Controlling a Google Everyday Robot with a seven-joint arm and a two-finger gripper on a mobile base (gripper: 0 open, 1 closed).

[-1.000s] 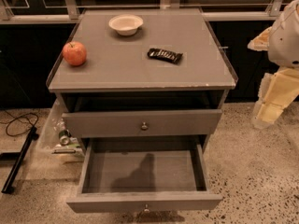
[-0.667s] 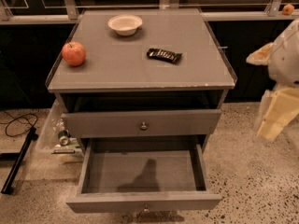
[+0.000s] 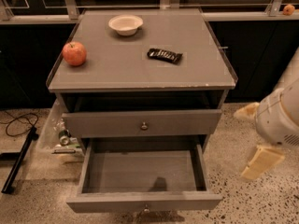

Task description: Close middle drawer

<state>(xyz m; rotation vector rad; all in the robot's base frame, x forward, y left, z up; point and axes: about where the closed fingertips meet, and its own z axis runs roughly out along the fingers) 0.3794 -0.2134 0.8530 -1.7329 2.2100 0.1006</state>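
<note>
The middle drawer [image 3: 144, 202] is pulled far out at the bottom of the view. It is a wide shallow grey box, empty inside, with a small round knob [image 3: 145, 209] on its flat front. Above it the top drawer [image 3: 140, 123] stands slightly out, its knob facing me. The lowest drawer is hidden below. My gripper [image 3: 253, 137] hangs to the right of the cabinet, level with the two drawers and apart from them. Its two cream fingers [image 3: 261, 162] are spread and hold nothing.
On the grey cabinet top [image 3: 117, 73] lie a red apple [image 3: 74, 53], a white bowl [image 3: 125, 24] and a dark snack bar [image 3: 164, 55]. A black cable [image 3: 16, 125] and a plastic bag of clutter [image 3: 58, 136] lie on the speckled floor at the left.
My gripper has moved down along the right side of the cabinet, from level with the top to level with the drawers. The drawers have not moved.
</note>
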